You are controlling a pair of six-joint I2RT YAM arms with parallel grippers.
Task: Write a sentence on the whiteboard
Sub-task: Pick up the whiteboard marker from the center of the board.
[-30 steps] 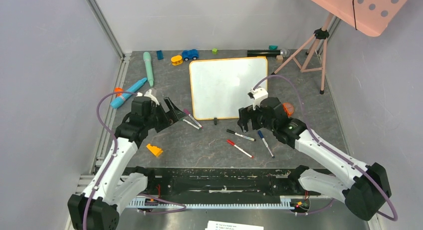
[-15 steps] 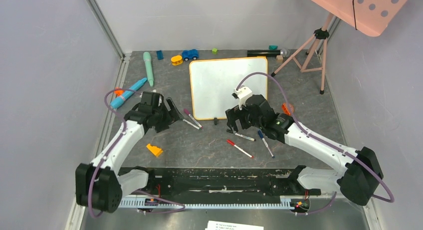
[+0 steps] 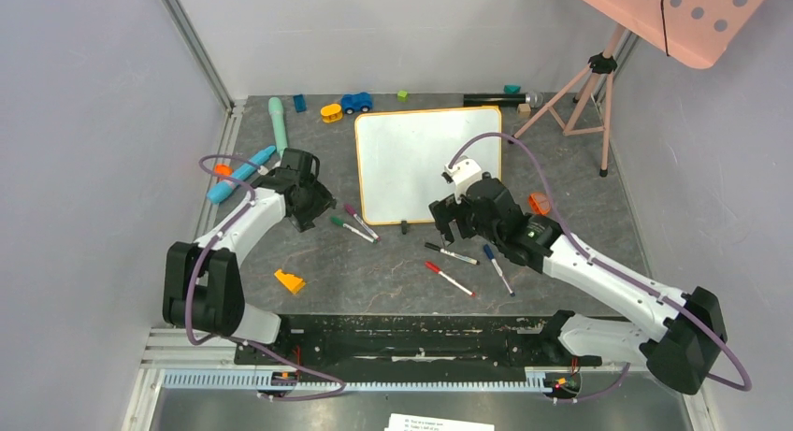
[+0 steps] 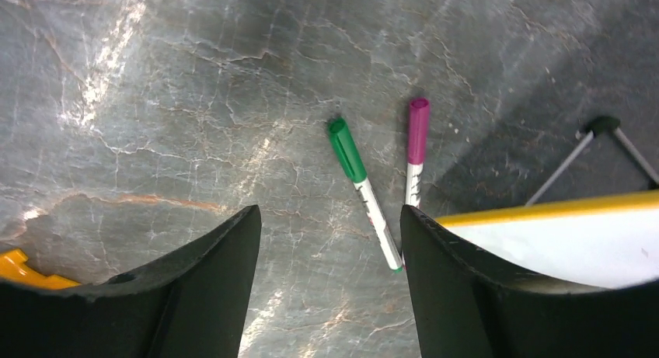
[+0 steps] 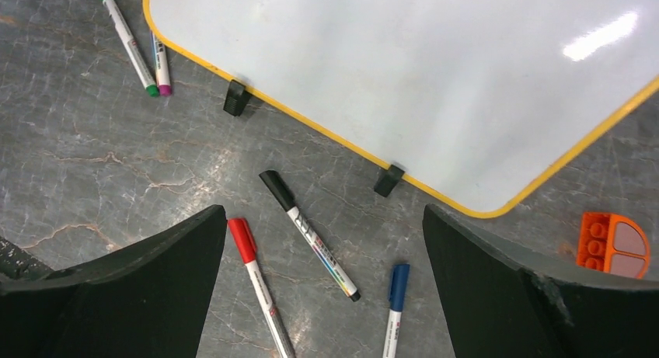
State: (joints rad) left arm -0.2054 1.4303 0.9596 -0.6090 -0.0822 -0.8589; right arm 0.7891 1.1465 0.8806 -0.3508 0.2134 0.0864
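Observation:
The whiteboard [image 3: 428, 165] stands propped at a slant on the table with its orange-yellow frame [image 5: 326, 131] and black clip feet [image 5: 235, 98] toward the arms. Its face is blank and no sentence shows. My left gripper [image 3: 312, 212] hovers open left of the board's near corner, above bare table. A green marker [image 4: 361, 191] and a purple marker [image 4: 416, 148] lie just ahead of its right finger [image 4: 435, 249]. My right gripper [image 3: 451, 225] is open over the board's near edge, with black [image 5: 311, 234], red [image 5: 256, 284] and blue [image 5: 396, 304] markers on the table below it.
An orange wedge block [image 3: 289, 281] lies near the left arm, and an orange-and-white piece [image 5: 614, 241] sits right of the board. Teal and blue pens [image 3: 277, 127], toy cars [image 3: 355, 102] and a black tube [image 3: 496, 99] line the back. A pink tripod [image 3: 584, 94] stands at the right.
The left gripper has come down beside the green and purple markers, and its jaws have narrowed somewhat. The right gripper stayed about where it was, over the board's near edge.

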